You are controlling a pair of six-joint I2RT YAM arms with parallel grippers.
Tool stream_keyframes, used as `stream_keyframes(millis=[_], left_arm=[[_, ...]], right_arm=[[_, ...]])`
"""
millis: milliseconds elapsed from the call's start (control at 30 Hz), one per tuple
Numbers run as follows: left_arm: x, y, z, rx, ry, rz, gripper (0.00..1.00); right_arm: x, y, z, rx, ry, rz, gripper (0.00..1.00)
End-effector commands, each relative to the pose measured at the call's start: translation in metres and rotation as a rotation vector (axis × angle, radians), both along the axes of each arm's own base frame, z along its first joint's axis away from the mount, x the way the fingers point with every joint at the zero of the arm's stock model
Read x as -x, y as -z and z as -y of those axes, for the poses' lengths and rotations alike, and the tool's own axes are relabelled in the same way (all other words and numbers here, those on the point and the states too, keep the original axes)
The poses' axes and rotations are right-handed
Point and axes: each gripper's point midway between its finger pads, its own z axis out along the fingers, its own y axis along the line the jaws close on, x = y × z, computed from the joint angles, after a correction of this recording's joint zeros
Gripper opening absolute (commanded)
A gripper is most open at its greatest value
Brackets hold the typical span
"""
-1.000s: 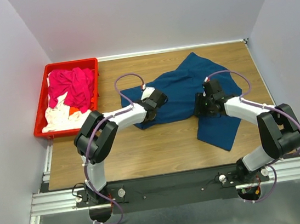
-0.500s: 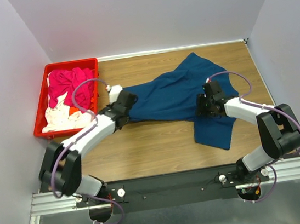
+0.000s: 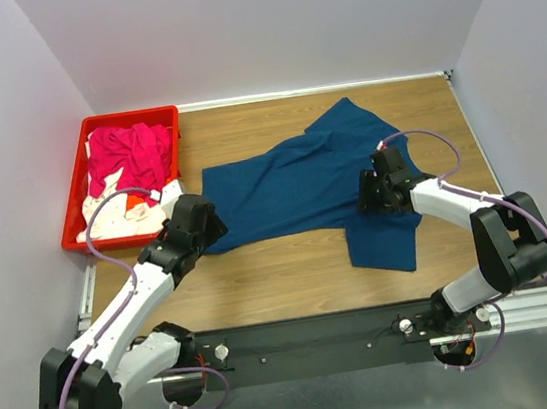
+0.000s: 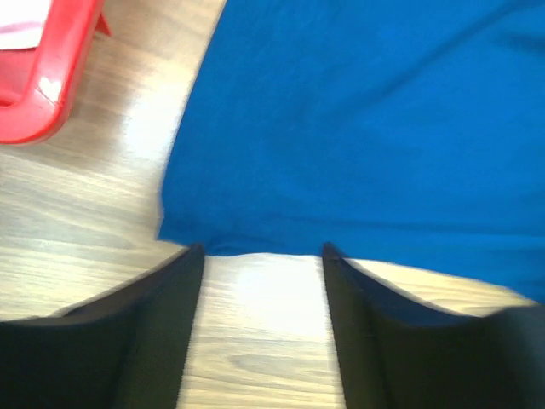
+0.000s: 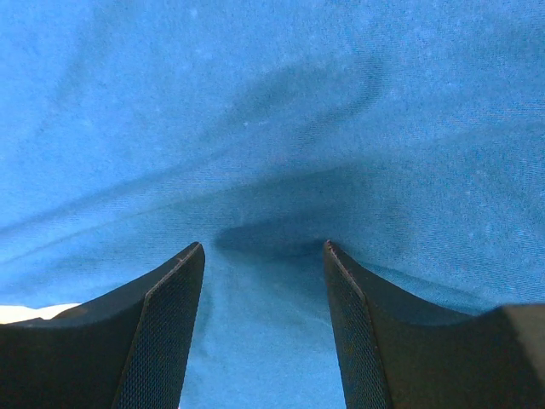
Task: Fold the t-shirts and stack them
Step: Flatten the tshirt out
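Observation:
A dark navy t-shirt (image 3: 291, 182) lies spread and creased on the wooden table; no chest print shows. My left gripper (image 3: 208, 229) is open at the shirt's near-left corner. In the left wrist view (image 4: 262, 251) bare wood lies between its fingers and the shirt's hem (image 4: 255, 243) is just at the tips. My right gripper (image 3: 364, 199) is open and low over the shirt's right part. In the right wrist view (image 5: 262, 247) only blue cloth (image 5: 272, 128) shows between the fingers. A magenta-pink shirt (image 3: 131, 155), a white one (image 3: 103, 215) and a bit of orange (image 3: 131, 197) lie in the crate.
The red plastic crate (image 3: 131, 115) stands at the table's far left; its corner shows in the left wrist view (image 4: 43, 85). White walls close in the table on three sides. Bare wood (image 3: 263, 276) lies in front of the shirt.
My left arm swung left and back toward the near edge, and the shirt's left edge came with it and spread out. The right gripper stayed nearly still on the shirt.

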Motion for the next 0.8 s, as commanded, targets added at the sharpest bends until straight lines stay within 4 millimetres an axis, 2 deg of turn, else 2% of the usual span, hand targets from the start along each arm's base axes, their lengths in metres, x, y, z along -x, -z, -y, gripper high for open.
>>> stream_keyframes(millis=[0,67,200,333,367,433,500,633,767], left_arm=[[0.000,-0.015,0.006,0.082,-0.009,0.039,0.73],[0.000,-0.011,0.010,0.091,0.005,0.021,0.75],[0.002,0.009,0.010,0.088,0.004,-0.036,0.75],[-0.005,0.013,0.007,0.126,-0.015,-0.020,0.69],[-0.010,0.011,0.007,0.159,-0.027,-0.006,0.66],[-0.009,0.021,0.006,0.186,-0.031,-0.028,0.63],[-0.008,0.029,0.008,0.218,-0.017,-0.050,0.63],[-0.001,0.037,0.008,0.229,-0.018,-0.079,0.66],[0.005,0.040,-0.004,0.200,-0.075,-0.092,0.69]], right_arm=[[-0.003,-0.008,0.000,0.000,0.021,0.023,0.65],[-0.003,-0.005,0.003,0.008,0.035,0.016,0.65],[-0.003,0.000,0.007,0.018,0.054,0.005,0.65],[-0.001,0.008,0.019,0.006,0.104,-0.024,0.65],[0.000,0.012,0.026,-0.004,0.132,-0.039,0.65],[0.002,0.015,0.030,-0.043,0.161,-0.060,0.65],[0.004,0.018,0.047,-0.074,0.225,-0.075,0.64],[0.001,0.006,0.056,-0.090,0.263,-0.035,0.64],[-0.008,-0.004,0.057,-0.089,0.266,0.002,0.64]])
